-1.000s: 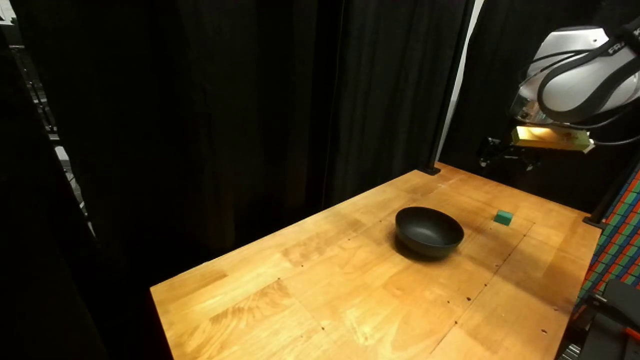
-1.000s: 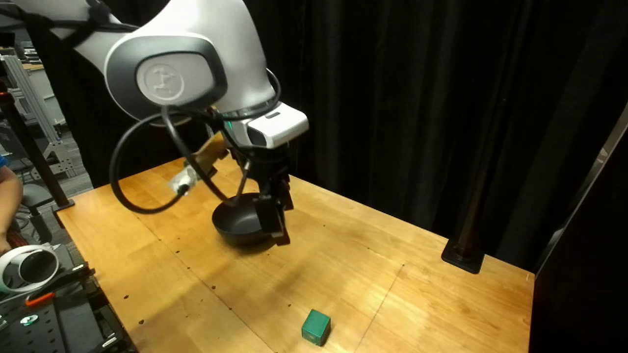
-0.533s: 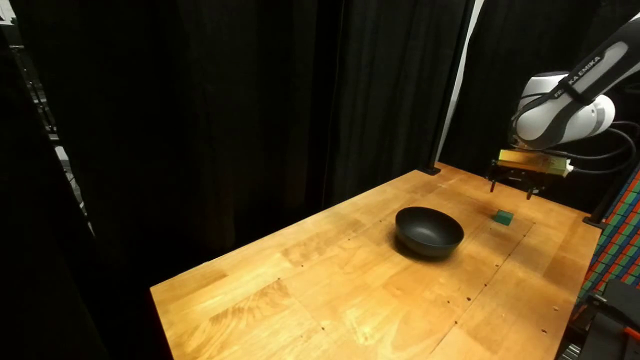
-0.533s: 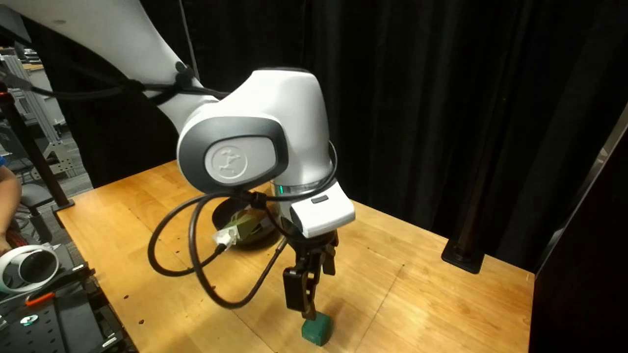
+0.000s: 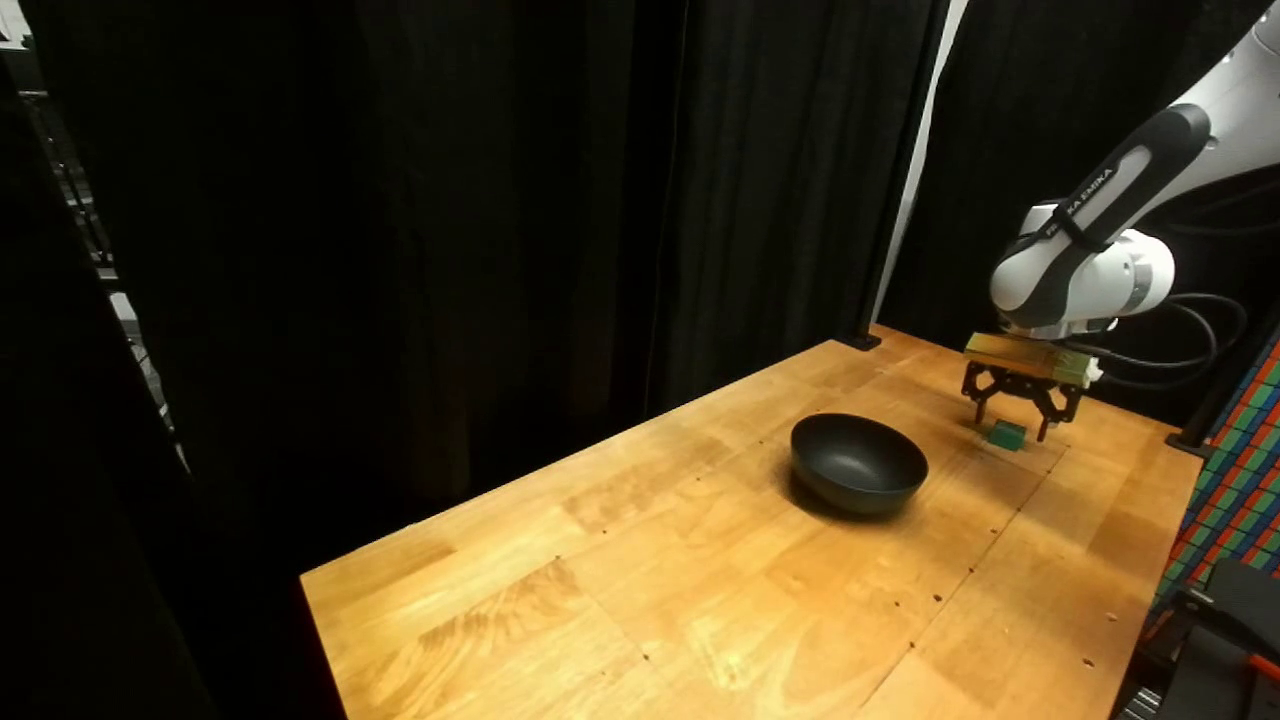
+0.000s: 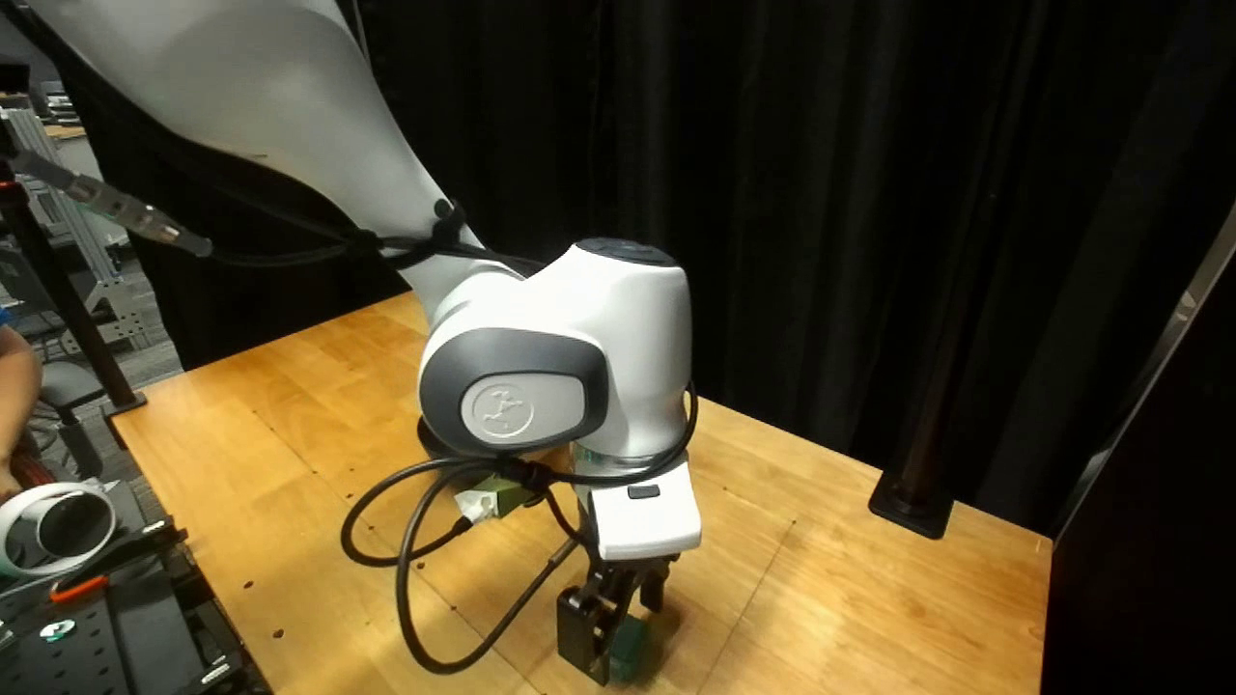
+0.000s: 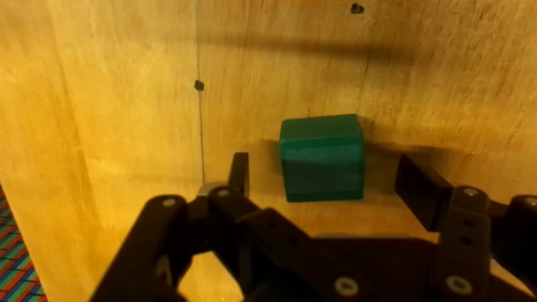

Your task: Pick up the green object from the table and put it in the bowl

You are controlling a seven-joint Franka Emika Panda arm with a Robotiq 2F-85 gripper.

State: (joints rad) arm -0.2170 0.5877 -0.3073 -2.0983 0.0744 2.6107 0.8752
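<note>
The green object [image 5: 1006, 436] is a small green block resting on the wooden table [image 5: 720, 590]. In the wrist view the green block [image 7: 322, 161] sits between the two fingers, with a gap on each side. My gripper [image 7: 321, 162] is open around it, low over the table, and not touching it. In an exterior view the gripper [image 6: 626, 645] partly hides the block [image 6: 630, 649]. The black bowl [image 5: 858, 468] stands on the table near the block and looks empty. In an exterior view the bowl [image 6: 432, 442] is mostly hidden behind the arm.
Black posts stand on the table's edges, their bases [image 5: 857, 341] [image 6: 911, 504] bolted down. Black curtains [image 6: 821, 241] hang behind. A cable loop [image 6: 406, 579] hangs from the wrist. A cart with tools [image 6: 126, 618] stands beside the table.
The arm has come down and away from the bowl to the green block. The open gripper has lowered until its fingers stand on both sides of the block. Block and bowl have not moved.
</note>
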